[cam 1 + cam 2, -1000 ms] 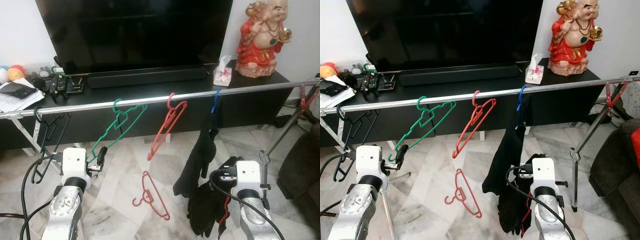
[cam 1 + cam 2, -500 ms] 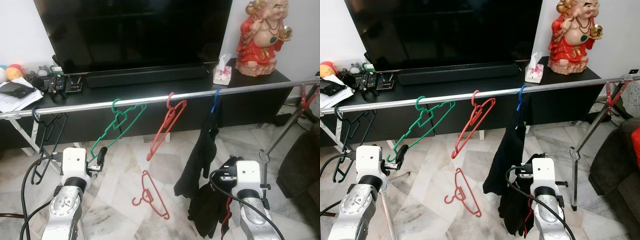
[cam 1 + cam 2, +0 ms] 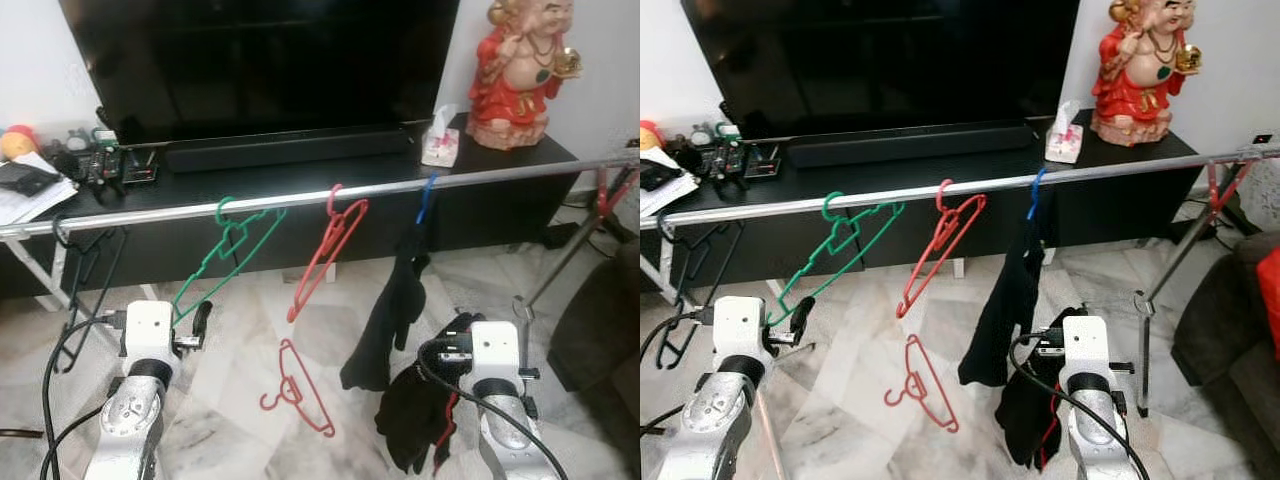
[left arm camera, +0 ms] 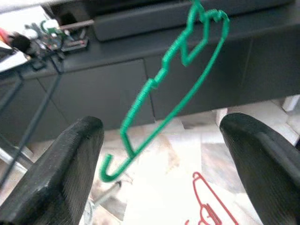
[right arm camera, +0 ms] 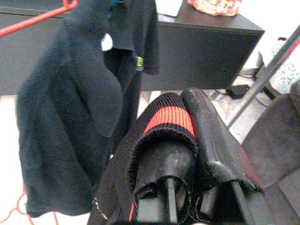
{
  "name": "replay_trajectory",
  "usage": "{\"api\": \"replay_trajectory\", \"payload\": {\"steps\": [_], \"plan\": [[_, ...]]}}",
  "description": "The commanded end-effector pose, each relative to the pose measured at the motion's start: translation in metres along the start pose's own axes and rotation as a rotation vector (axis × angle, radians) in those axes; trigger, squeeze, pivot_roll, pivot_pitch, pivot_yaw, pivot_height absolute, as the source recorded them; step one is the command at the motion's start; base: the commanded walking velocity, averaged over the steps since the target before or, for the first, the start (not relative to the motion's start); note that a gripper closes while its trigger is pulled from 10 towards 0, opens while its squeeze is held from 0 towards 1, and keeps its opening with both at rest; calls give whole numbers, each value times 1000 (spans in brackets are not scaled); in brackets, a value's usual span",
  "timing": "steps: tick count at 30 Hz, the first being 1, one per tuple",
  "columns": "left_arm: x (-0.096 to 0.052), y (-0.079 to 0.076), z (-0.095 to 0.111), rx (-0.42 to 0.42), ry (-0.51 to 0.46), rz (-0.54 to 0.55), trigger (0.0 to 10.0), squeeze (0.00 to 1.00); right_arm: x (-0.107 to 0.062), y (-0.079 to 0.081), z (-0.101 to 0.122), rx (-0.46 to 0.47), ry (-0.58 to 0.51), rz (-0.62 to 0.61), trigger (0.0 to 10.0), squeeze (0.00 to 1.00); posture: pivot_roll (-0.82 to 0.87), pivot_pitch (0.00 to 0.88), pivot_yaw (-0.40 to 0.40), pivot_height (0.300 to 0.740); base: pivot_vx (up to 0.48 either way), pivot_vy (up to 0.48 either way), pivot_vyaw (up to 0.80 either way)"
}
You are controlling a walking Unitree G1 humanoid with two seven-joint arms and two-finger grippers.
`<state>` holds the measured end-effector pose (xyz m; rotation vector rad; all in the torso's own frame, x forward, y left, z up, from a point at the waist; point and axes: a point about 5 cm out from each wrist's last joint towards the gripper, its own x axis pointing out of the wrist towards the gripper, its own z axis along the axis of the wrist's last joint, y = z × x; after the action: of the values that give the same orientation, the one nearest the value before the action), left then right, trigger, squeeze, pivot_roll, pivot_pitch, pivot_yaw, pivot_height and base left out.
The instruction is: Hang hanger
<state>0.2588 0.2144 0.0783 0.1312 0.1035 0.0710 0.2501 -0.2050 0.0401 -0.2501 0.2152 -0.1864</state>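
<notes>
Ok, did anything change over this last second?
The camera and both grippers shifted slightly. The green hanger stays hooked on the rail, with the left gripper still open at its lower end. The right gripper stays shut on the black and red cloth.

Marble floor (image 3: 250,350) carries one red hanger (image 3: 297,388), lying flat. Above, the silver rail (image 3: 300,196) carries green (image 3: 222,254), red (image 3: 325,250) and blue hangers (image 3: 427,198).
</notes>
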Motion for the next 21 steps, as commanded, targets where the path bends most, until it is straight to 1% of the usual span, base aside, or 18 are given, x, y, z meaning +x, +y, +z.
{"api": "replay_trajectory", "payload": {"steps": [1,5,6,9,21], "plan": [[-2,3,-3,10,5,5,10000,0,0,0,3,10,-21,0,10000,0,-101,0,13,740,0,0,0],[-2,3,-3,21,2,7,10000,0,0,-1,2,7,-19,-1,10000,0,-99,0,12,740,0,0,0],[-1,2,-1,33,-6,2,10000,0,0,-1,2,6,-20,0,10000,0,-99,0,12,740,0,-289,0],[1,0,2,33,-15,-1,10000,0,1,0,4,8,-27,3,10000,0,-100,0,13,740,0,-383,0],[1,2,3,28,-22,4,10000,0,1,1,5,8,-31,7,10000,0,-99,0,12,740,0,-393,0]]}}
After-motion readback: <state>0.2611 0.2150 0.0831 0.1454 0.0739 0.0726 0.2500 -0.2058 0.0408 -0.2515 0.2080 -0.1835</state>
